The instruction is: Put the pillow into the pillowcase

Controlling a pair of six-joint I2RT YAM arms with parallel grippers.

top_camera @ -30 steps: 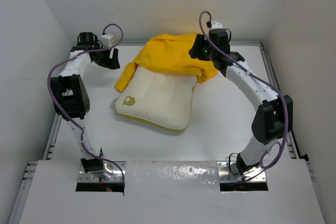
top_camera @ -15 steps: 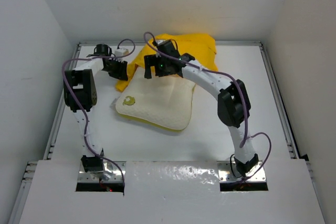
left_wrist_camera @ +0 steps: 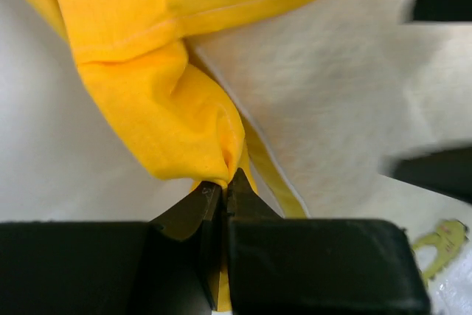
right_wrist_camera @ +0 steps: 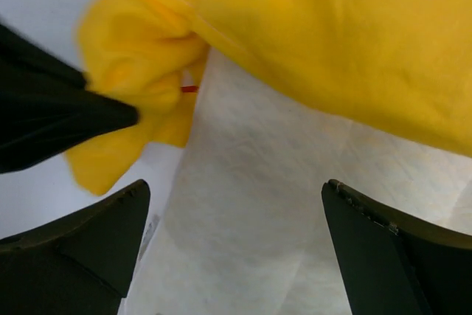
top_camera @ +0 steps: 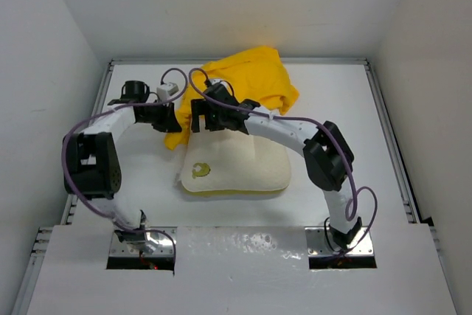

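The top external camera looks steeply down from above the near edge, wide enough to take in the whole table (top_camera: 369, 153). The left wrist camera sits very close, looking along the left gripper (left_wrist_camera: 223, 182) at a pillowcase (left_wrist_camera: 162, 108) fold and the pillow (left_wrist_camera: 332, 86) edge. The right wrist camera looks down past the right gripper (right_wrist_camera: 236, 188), equally close. Both wrist views share that fold, and each glimpses the other gripper.

Bright, even overhead light washes the white bench (top_camera: 332, 108), leaving only faint, soft shadows beneath the arms (top_camera: 295, 132). Glare flares off the shiny strip (top_camera: 243, 245) along the near edge. Up close, the pillowcase (right_wrist_camera: 310, 42) blurs in the right wrist view.
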